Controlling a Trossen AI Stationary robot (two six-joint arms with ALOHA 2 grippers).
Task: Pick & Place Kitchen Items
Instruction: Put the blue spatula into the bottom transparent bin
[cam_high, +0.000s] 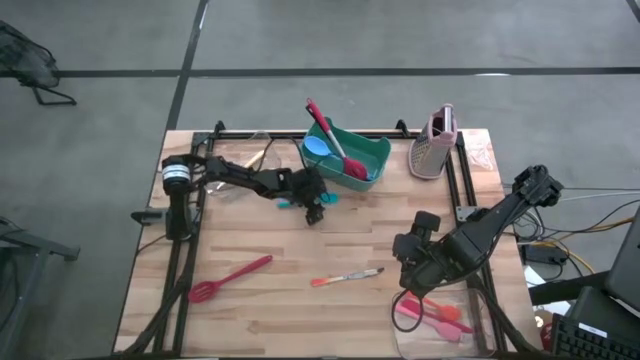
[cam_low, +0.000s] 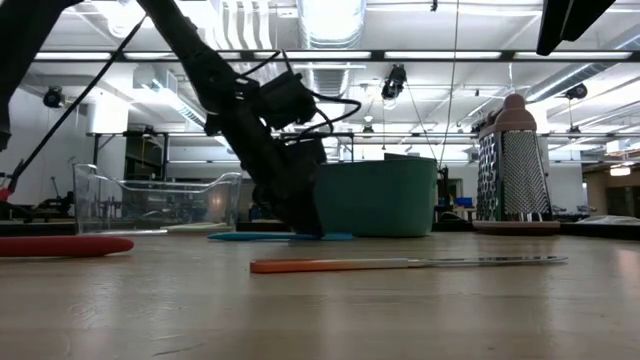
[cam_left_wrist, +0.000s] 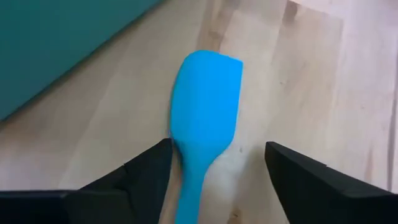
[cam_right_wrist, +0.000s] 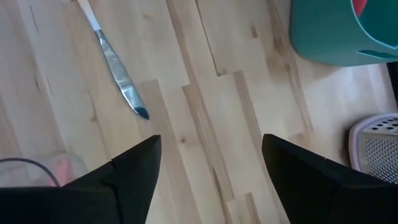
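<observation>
A blue spatula (cam_left_wrist: 205, 106) lies flat on the table just in front of the green bin (cam_high: 350, 160); it also shows in the high view (cam_high: 326, 198). My left gripper (cam_high: 316, 206) is down at the table, open, with its fingers on either side of the spatula's neck. My right gripper (cam_high: 408, 272) is open and empty above the table's right half. An orange-handled knife (cam_high: 347, 277) and a red slotted spoon (cam_high: 230, 277) lie flat near the front. A red spatula (cam_high: 330, 135) and a blue spoon (cam_high: 317, 147) rest in the bin. My left gripper comes down from above over the blue spatula's neck (cam_left_wrist: 189, 155), its fingers across the handle. One finger (cam_left_wrist: 149, 171) is right beside the neck and the other (cam_left_wrist: 298, 174) stands well apart. I cannot tell whether the near finger touches. The spatula lies flat on the table.
The pink-grey grater (cam_high: 437, 145) stands at the far right. A clear tub (cam_high: 250, 155) sits far left behind my left arm. Another clear tub (cam_high: 425, 318) at the front right holds pink and red utensils. Black frame rails run along the table's left, right and far edges.
</observation>
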